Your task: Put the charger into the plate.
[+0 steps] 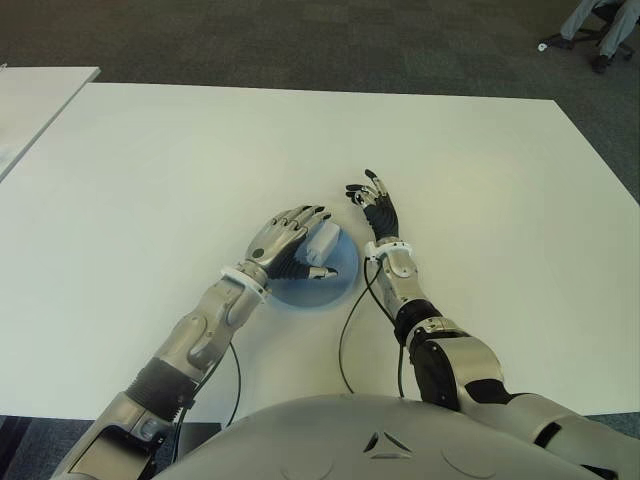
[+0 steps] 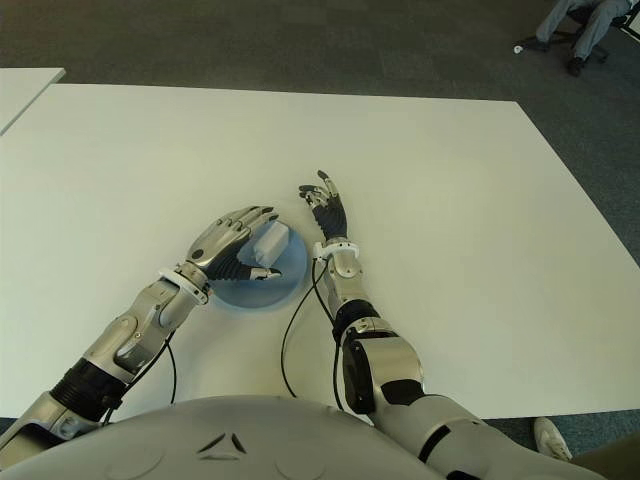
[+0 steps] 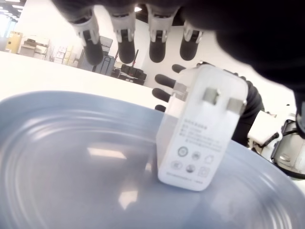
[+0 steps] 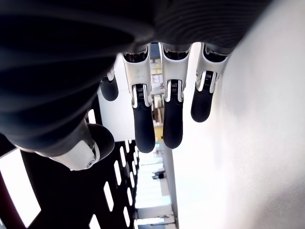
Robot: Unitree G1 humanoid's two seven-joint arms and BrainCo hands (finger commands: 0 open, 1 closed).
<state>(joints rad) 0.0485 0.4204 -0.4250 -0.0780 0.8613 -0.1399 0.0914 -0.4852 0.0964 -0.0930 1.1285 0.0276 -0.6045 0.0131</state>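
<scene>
— So, from the left: where does the left hand [image 1: 290, 243] stand?

— Over the round pale-blue plate [image 1: 338, 283], which lies on the white desk [image 1: 160, 170] toward its near edge, about midway along. The white block-shaped plastic charger [image 3: 202, 129] is standing on end on the plate's surface with its two metal prongs facing the wrist camera. In the left wrist view the fingers [image 3: 125, 45] reach out above and to the left of it, spread, with open gap between them and the charger's top. I'd call that hand open and holding nothing.

— Then the task looks nearly done?

— By my reading, yes; the charger is inside the rim, toward the plate's far side. What's left is the withdrawal, and it wants care: lift the hand straight up before drawing back, because the charger stands on a narrow end and a brush from a fingertip could tip it over, perhaps off the plate.

— And further right?

— The right hand [image 1: 380, 215] shows just beside the plate's right edge, fingers extended and loosely spread, empty. It should stay put.
</scene>
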